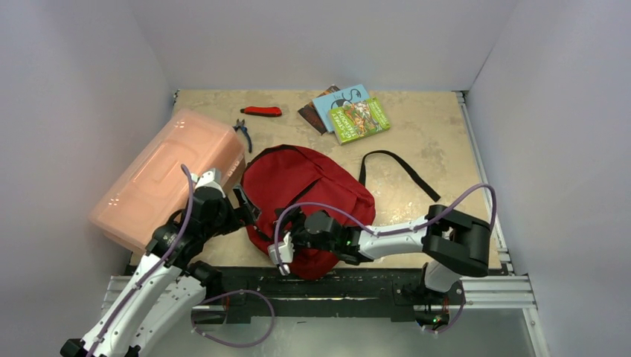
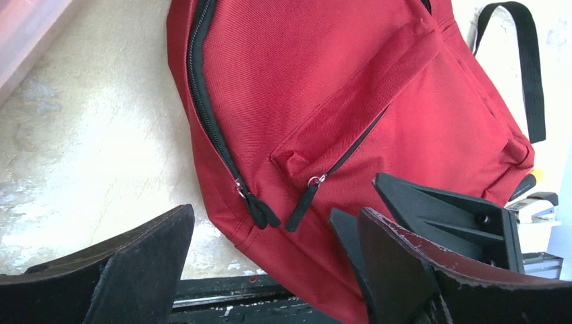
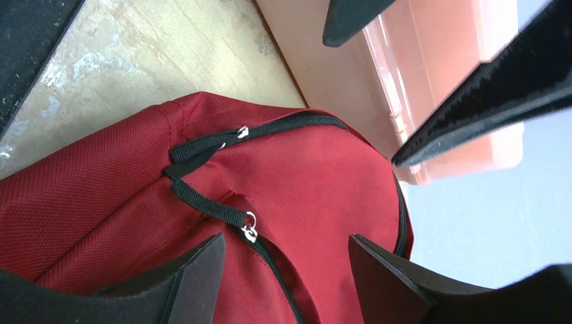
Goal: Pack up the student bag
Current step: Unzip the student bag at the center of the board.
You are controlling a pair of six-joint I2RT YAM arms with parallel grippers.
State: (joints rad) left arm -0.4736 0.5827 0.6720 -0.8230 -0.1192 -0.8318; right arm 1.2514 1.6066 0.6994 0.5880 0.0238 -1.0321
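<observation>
The red student bag [image 1: 312,186] lies flat in the middle of the table, its black strap [image 1: 398,167] trailing to the right. My left gripper [image 1: 248,205] is open at the bag's left near corner. In the left wrist view the gripper [image 2: 276,266] stands wide over that corner, just below the two black zip pulls [image 2: 297,208]. My right gripper [image 1: 292,232] is open over the bag's near edge. In the right wrist view the gripper [image 3: 287,273] straddles the front-pocket zipper, with its pull [image 3: 212,208] just ahead. Both zippers look closed.
A pink translucent plastic box [image 1: 167,178] stands left of the bag, close to my left arm. Several books [image 1: 350,111], a red utility knife [image 1: 262,111] and pliers [image 1: 242,132] lie at the back. The black frame rail [image 1: 350,282] runs along the near edge.
</observation>
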